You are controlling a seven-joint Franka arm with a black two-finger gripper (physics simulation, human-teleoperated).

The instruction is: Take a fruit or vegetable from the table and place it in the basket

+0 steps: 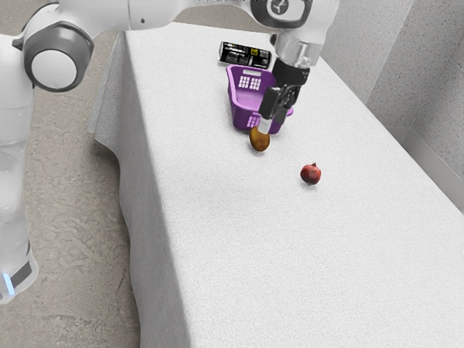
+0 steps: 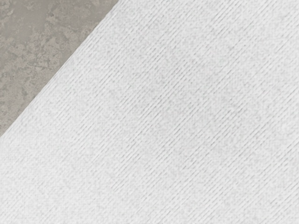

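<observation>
Brown-orange oval fruit or vegetable (image 1: 259,141): located at the lower end of the black end effector (image 1: 264,127), at the near side of the basket in the exterior view. Its top meets the end effector's tip in that view. Whether it rests on the table or hangs just above cannot be determined.

End effector: directed downward, slightly tilted, its tip at the oval item. Wide or narrow, and whether it bears the item's weight: cannot tell.

Purple plastic basket (image 1: 238,112): upright, walls pierced with small square holes; partly hidden behind the end effector in the exterior view.

Small round red fruit with a short pointed crown (image 1: 311,174): on the table, apart from the basket, toward the exterior view's right of the oval item and nearer the camera.

Black cylindrical can with pale print and a silvery end (image 1: 245,55): lying on its side, just beyond the basket from the exterior camera.

Table (image 1: 239,268): draped in white woven cloth, which hangs down at the exterior view's left. In the wrist view, the cloth's edge runs diagonally beside the mottled grey-brown floor (image 2: 39,46).

White jointed arm (image 1: 101,16): enters from the exterior view's left and extends over the table.
</observation>
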